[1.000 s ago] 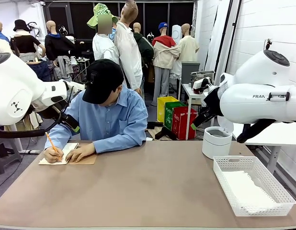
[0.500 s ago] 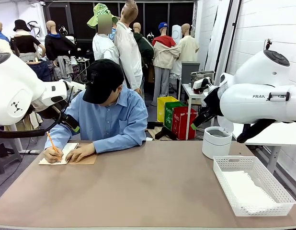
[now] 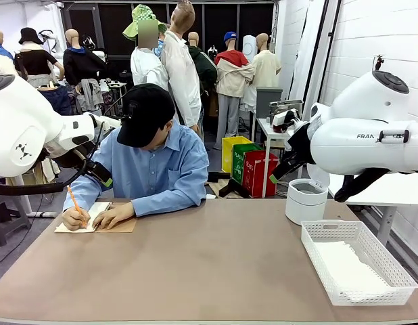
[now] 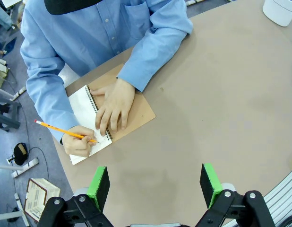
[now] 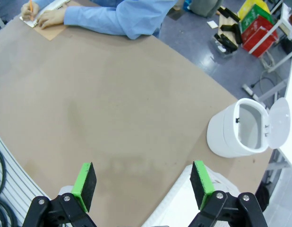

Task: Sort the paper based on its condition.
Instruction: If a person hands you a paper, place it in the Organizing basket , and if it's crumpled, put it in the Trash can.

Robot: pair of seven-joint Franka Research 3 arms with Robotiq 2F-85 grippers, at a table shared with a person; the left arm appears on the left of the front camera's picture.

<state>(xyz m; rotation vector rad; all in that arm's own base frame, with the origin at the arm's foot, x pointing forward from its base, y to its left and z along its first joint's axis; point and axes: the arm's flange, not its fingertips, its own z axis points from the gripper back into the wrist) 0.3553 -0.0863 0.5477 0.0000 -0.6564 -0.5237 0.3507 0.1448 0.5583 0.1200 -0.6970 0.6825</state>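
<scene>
Table [image 3: 216, 271]: middle and near edge were seen bare — ample room. Left gripper [image 4: 155, 182] and right gripper [image 5: 143, 182] were held released, empty, above its surface. Paper [image 3: 347, 271] was seen in basket [image 3: 316, 261], lower right — untouched by either.

paper [image 3: 347, 267] | white sheets | lying flat | inside lattice basket [image 3: 331, 229], robot's right

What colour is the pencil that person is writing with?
The pencil is orange, seen best in the left wrist view.
</scene>
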